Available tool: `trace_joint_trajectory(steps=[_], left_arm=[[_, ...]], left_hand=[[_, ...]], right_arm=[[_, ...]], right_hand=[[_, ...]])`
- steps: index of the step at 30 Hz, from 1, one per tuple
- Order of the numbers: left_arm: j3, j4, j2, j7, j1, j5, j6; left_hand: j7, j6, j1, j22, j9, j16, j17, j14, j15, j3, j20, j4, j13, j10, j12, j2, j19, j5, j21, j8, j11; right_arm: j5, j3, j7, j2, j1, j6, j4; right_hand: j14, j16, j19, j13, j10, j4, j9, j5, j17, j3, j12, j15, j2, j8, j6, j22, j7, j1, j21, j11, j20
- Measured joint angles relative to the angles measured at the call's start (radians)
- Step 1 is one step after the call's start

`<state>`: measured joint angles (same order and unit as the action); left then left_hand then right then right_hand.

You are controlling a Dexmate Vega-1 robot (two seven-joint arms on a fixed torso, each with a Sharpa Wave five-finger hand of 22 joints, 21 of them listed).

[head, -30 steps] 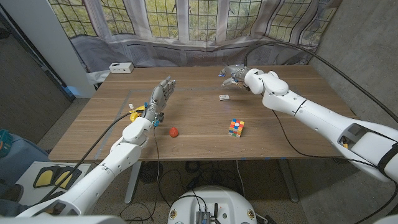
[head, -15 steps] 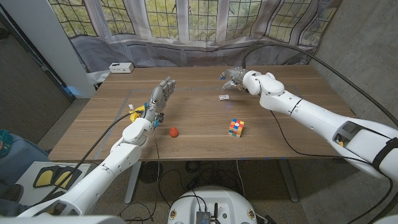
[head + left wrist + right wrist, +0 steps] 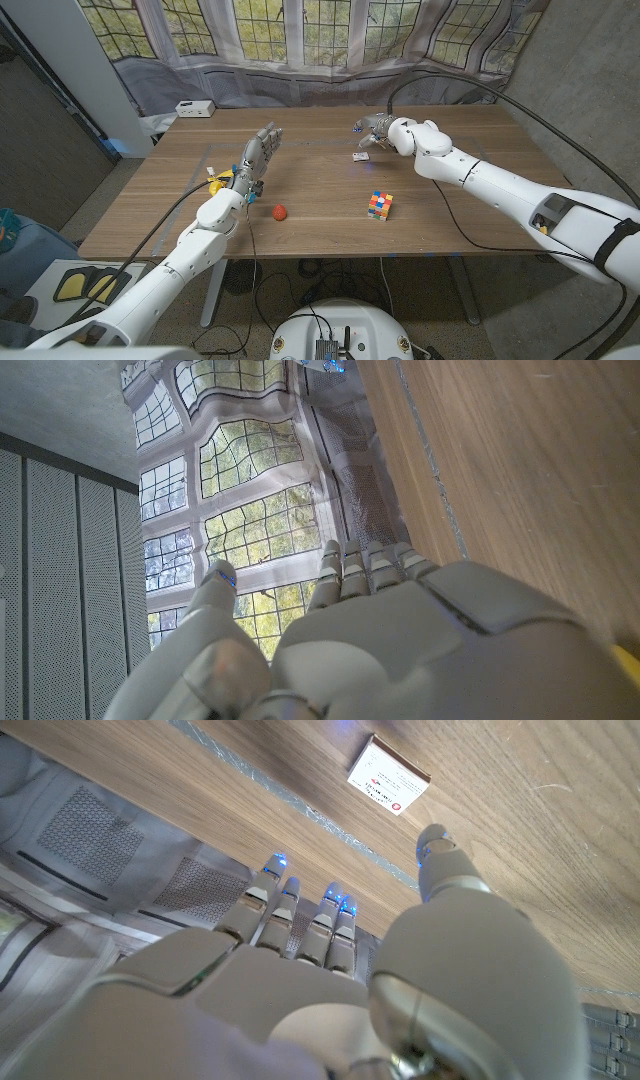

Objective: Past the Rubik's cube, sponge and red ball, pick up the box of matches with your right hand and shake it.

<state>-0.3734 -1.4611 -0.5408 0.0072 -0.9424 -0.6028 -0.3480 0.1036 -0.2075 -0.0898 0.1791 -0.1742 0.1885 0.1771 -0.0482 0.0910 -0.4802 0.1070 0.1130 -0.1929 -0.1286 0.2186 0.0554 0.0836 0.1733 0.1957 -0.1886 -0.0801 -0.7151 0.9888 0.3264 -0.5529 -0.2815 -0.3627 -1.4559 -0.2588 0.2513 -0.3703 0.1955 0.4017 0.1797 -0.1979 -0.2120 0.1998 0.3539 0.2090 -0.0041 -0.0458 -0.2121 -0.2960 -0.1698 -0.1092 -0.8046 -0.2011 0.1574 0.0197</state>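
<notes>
Wooden table (image 3: 330, 200) bearing one Rubik's cube (image 3: 378, 205), one red ball (image 3: 279, 211) and one box of matches (image 3: 361, 156); a white device (image 3: 194, 108) sits at the far left corner; the matchbox lies flat beyond the cube, long axis running roughly left to right, slightly skewed; right hand (image 3: 374, 128) hovers just behind it, fingers spread, empty; left hand (image 3: 256, 157) level, fingers extended, holding nothing; yellow object (image 3: 215, 182) beside the left wrist.

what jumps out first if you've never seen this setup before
The right hand hovers at the far side of the wooden table, just beyond the small box of matches. The bright Rubik's cube and the red ball lie nearer the front edge, while the left hand is held level with fingers apart.
</notes>
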Motion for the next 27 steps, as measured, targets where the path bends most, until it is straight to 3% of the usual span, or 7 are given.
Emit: trace_joint_trajectory(steps=[18,27], left_arm=[[0.003,-0.012,-0.008,0.004,-0.003,0.001,0.012],[0.003,-0.013,-0.011,0.003,-0.001,0.002,0.016]], left_hand=[[0.000,0.000,-0.002,0.000,0.000,0.000,0.000,0.000,-0.008,0.000,0.000,0.000,0.000,0.002,0.000,0.002,0.000,0.000,0.000,0.000,0.009],[0.000,0.000,-0.005,0.000,0.000,0.000,0.000,0.000,-0.008,0.000,0.004,0.000,0.000,0.002,0.000,0.005,0.004,0.000,0.000,0.000,0.009]], right_arm=[[0.025,0.024,-0.005,0.019,0.012,0.005,0.050],[0.029,0.036,-0.015,0.027,0.015,0.003,0.077]], right_hand=[[-0.005,0.000,-0.013,0.000,0.000,-0.012,0.000,0.000,0.003,-0.005,0.000,-0.005,0.000,0.000,-0.006,0.000,-0.006,0.000,0.000,0.000,0.005],[-0.017,0.000,-0.019,0.000,0.018,-0.012,0.000,-0.007,0.003,-0.005,0.000,-0.009,0.004,0.000,-0.016,0.000,-0.016,-0.004,0.000,0.018,0.004]])
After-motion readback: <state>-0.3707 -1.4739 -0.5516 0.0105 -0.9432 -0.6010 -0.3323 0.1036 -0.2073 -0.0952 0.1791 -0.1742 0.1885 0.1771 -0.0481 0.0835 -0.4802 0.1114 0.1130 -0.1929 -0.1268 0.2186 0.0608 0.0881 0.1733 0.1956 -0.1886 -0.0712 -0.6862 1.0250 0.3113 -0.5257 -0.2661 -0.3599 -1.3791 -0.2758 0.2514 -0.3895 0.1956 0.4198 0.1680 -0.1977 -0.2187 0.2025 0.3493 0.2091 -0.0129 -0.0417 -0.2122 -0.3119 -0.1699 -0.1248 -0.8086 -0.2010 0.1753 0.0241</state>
